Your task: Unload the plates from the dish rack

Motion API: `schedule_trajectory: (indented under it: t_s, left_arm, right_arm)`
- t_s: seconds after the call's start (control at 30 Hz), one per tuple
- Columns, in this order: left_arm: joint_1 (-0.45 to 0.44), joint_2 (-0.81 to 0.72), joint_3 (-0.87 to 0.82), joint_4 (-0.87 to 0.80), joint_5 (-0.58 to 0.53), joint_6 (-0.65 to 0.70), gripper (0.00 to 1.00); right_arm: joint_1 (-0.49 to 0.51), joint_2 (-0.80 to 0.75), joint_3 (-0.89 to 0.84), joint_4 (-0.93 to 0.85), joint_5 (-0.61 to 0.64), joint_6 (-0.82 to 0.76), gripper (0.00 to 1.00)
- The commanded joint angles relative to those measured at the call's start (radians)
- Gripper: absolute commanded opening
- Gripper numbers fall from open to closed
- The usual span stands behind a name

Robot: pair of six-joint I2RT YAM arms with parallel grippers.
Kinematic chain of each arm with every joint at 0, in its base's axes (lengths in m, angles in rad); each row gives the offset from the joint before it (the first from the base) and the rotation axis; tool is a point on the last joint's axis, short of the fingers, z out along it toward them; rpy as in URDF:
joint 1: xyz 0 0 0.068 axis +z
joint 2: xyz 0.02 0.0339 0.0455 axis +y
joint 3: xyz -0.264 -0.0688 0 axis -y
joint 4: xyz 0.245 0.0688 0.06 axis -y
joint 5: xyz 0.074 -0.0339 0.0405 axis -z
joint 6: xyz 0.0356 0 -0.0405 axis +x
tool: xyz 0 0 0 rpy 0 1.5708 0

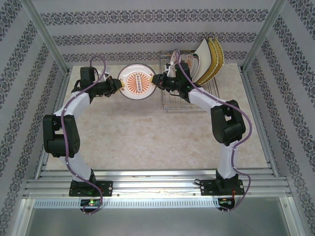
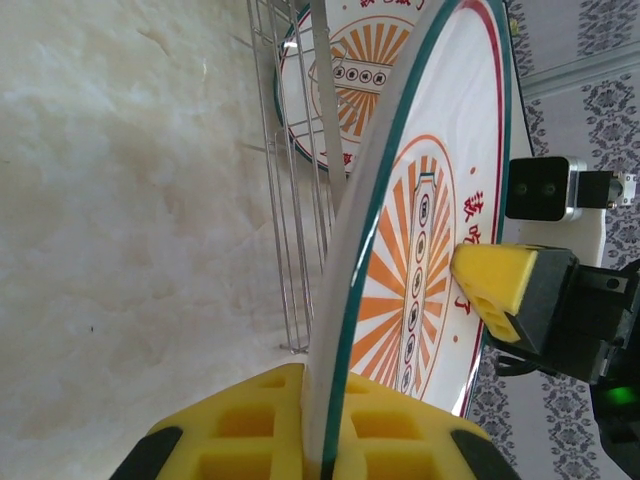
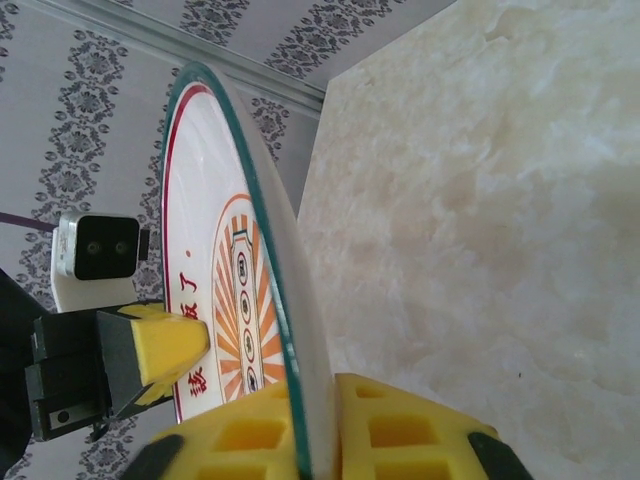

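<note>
Green-rimmed plate (image 1: 137,82) is held flat over the table (image 1: 147,132) in the top view, just left of the dish rack (image 1: 189,96). The left gripper (image 1: 119,84) pinches its left rim and the right gripper (image 1: 157,79) its right rim. This reads as a handover: the giving arm should let go only once the other's hold is sure, then draw straight off the rim so the plate does not twist. Counted here: one plate in the air, and in the rack what look like three round plates (image 1: 190,61), one white square plate (image 1: 203,58) and what look like two yellow square plates (image 1: 215,58).

From the left wrist, the left gripper's yellow pads (image 2: 250,430) sit narrow on the rim, the right gripper's finger (image 2: 495,285) lies on the patterned face, and a round plate (image 2: 330,80) stands behind among the rack wires (image 2: 290,200).

From the right wrist, its own pads (image 3: 400,430) clamp the opposite rim, with the left gripper's finger (image 3: 160,345) against the face
</note>
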Motion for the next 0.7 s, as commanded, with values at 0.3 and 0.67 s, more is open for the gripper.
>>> schedule_trajectory:
  t_s: [0.3,0.67]
  left_arm:
    - [0.061,-0.067,-0.066,0.147,-0.010,-0.050,0.00]
    - [0.213,-0.125,-0.230,0.366,-0.122,-0.197,0.00]
  right_arm:
    - [-0.006,-0.094,0.149,-0.384,0.183,-0.260,0.98]
    - [-0.063,-0.047,0.544,-1.140,0.647,-0.684,0.98]
